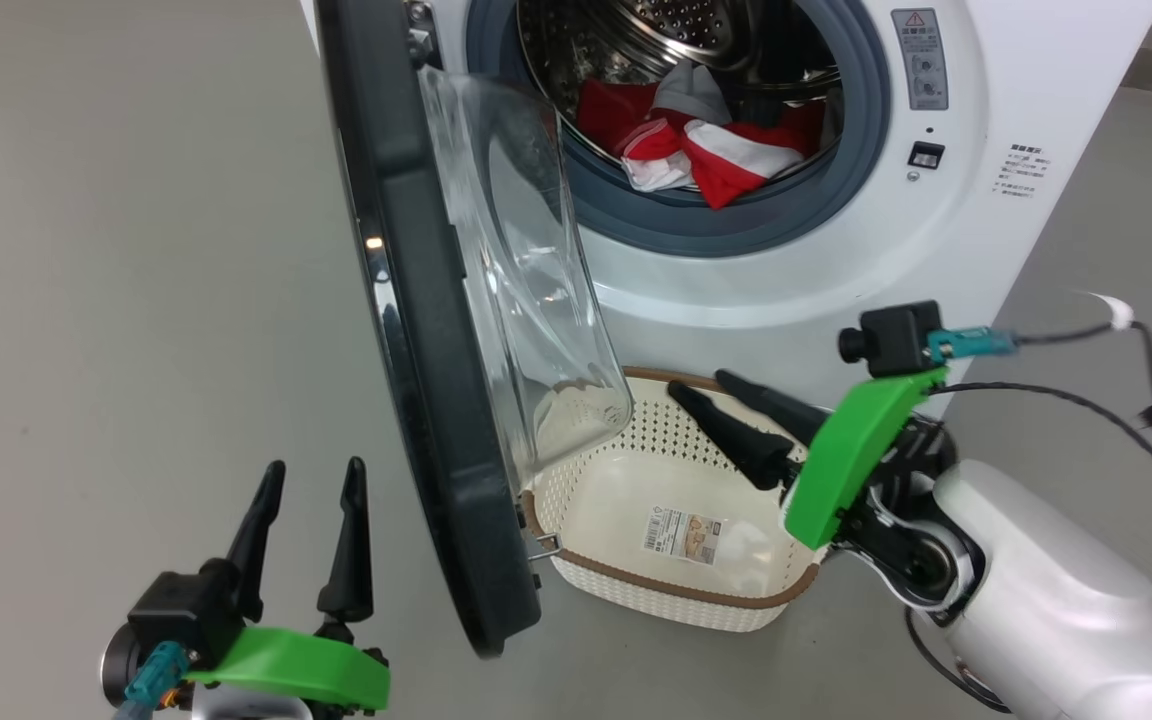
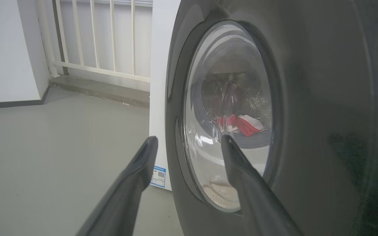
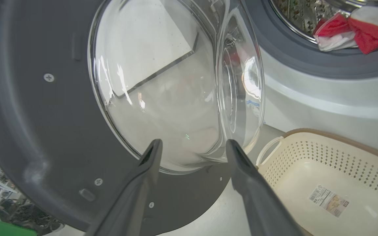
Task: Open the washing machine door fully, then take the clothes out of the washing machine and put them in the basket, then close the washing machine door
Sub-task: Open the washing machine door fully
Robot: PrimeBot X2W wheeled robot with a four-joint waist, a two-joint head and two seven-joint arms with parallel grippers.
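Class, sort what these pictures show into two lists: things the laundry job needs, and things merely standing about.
Needed for the job:
washing machine door
clothes, in the drum
washing machine
basket, nothing in it yet

Merely standing about:
white railing
low step under it
grey floor

The door (image 2: 323, 98) face was glossy black plastic, its window (image 3: 176, 98) clear smooth glass. At 12 o'clock, the drum (image 1: 676, 25) was perforated steel and the clothes (image 1: 726, 160) soft cloth. The basket (image 1: 656, 608) was matt cream plastic.
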